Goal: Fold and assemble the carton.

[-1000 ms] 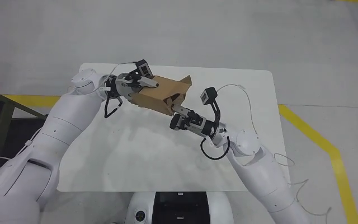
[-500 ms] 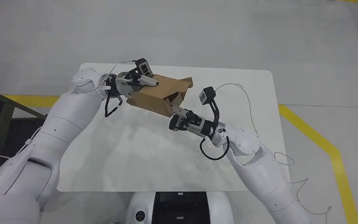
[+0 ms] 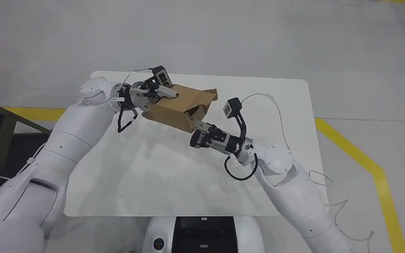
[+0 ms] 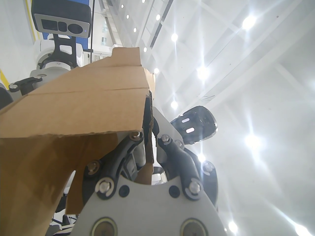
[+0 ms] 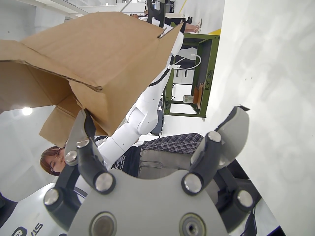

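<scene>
Upper left of the top view: left tool (image 3: 169, 93) pressed together on the carton (image 3: 180, 109), pinching the wall at its left end. Confirmed close up in the left wrist view, with the cardboard clamped edge-on between the fingers (image 4: 134, 140).

Upper middle: carton held up off the white counter (image 3: 278, 101), not resting on it. Long axis roughly left to right across the frame, dipping slightly toward the right. Open mouth and unfolded flaps at the right-hand end.

Just right of centre: right tool (image 3: 197, 131) spread wide, gripping nothing, placed just below and beside that open mouth. In the right wrist view, one fingertip (image 5: 82, 120) at the edge of a hanging flap, touching or just short of it, impossible to say which. Other fingertip well apart from the cardboard, on the counter side.

Judged from this: open end lying up and to the left of the right tool, and nearer to that arm. Probably calls for a push on the loose flap leftward, along the long axis, against the left pinch.

Writing: visible carton faces plain brown. Print on the green rack (image 5: 210, 74) in the background left unread.
</scene>
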